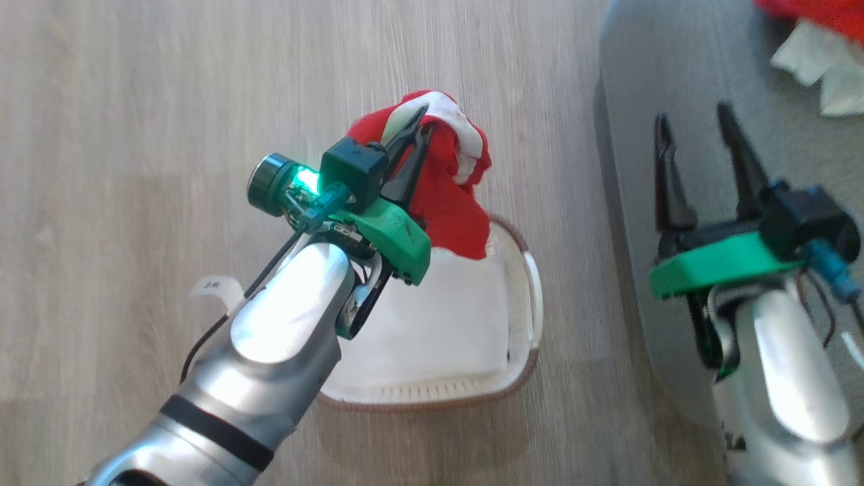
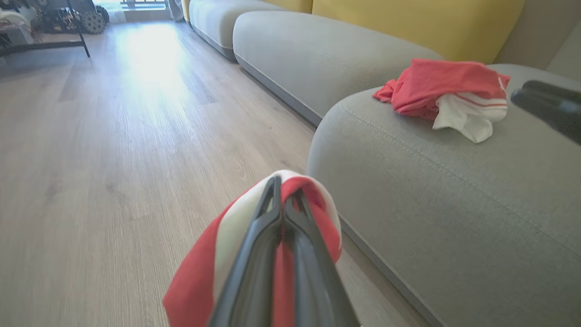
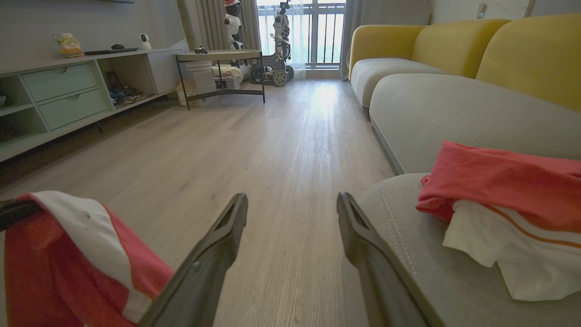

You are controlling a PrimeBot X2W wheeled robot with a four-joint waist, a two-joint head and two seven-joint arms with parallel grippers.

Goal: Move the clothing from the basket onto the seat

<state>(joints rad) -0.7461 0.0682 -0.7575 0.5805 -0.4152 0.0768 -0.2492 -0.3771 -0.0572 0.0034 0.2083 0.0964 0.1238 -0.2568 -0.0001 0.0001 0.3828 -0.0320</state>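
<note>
**Left arm lifting garment out of basket, seat is next**

Left end effector: fingers pressed together, pinching a red garment at a white-striped fold. The cloth hangs free above the far end of the basket. Its lower edge sits close to the rim; I can't tell if it touches.

My read on why:
- Gripping a bunched fold gives the thin fingers more of the slippery fabric to bite.
- Holding it high should get the hanging tail over the rim before the swing to the seat.

Right end effector: fingers spread wide, nothing between them, over the seat's near edge. It is moving, clear of the left arm's path, maybe ready to assist.

Counts:
- Garments: 2. One is held; the second garment lies crumpled on the seat, white lining showing.
- Basket: 1, on the floor just beside the seat. The interior that shows is white with no red in it. The forearm hides its near-left corner.
- End effectors: 2.

Task looks nearly done; the held piece is probably the last.
</note>
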